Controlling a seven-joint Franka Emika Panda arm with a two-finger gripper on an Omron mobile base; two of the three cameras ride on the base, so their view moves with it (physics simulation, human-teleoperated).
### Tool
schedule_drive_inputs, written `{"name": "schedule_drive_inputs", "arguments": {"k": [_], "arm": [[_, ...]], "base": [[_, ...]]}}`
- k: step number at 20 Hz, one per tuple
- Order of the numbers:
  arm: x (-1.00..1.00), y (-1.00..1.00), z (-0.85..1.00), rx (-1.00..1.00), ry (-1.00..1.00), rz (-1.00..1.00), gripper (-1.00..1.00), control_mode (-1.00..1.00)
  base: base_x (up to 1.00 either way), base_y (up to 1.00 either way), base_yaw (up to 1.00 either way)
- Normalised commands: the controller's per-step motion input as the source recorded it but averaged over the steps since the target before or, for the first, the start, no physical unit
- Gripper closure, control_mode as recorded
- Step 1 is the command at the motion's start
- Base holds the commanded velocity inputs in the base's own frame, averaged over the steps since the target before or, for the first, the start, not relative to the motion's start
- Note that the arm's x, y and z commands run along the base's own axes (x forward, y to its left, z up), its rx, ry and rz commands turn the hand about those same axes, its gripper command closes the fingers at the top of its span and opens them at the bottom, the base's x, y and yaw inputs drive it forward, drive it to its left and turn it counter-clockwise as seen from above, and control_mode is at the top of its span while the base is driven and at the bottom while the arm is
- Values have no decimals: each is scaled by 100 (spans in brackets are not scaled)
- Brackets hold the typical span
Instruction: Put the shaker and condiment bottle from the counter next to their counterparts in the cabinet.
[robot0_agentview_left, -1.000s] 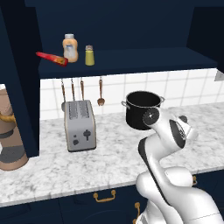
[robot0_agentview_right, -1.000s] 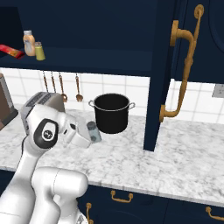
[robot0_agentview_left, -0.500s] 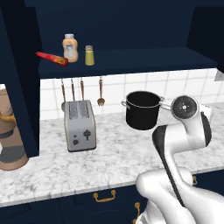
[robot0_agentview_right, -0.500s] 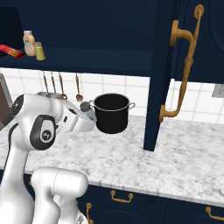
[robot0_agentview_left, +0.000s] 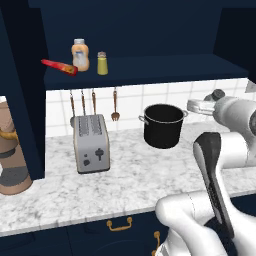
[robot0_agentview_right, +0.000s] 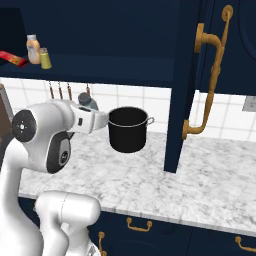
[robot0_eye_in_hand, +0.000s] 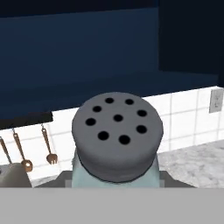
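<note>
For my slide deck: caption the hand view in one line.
The gripper holds the pale shaker, its grey holed cap facing the camera, before the dark cabinet.

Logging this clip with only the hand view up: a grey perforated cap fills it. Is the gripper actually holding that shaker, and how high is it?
Observer: The left base view shows the shaker raised off the counter, right of the black pot, about level with its rim.
Operator: Is the red bottle done?
Observer: Yes, the condiment bottle lies on its side on the cabinet shelf, left of the orange bottle.
Operator: And the other shaker?
Observer: The yellow-green shaker stands just right of the orange bottle.
</note>
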Motion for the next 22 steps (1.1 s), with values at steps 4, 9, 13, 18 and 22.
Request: {"name": "schedule_drive_inputs", "arguments": {"k": [4, 9, 13, 18, 22], "arm": [[0, 37, 79, -2, -7, 43, 100, -100], [0, 41, 65, -5, -1, 38, 100, -100], [3, 67, 6, -22, -3, 19, 100, -100], [35, 45, 25, -4, 0, 20, 100, -100], [31, 28, 4, 0, 0, 19, 100, -100]], "base": [[0, 0, 0], [0, 0, 0], [0, 0, 0], [0, 0, 0], [0, 0, 0]]}}
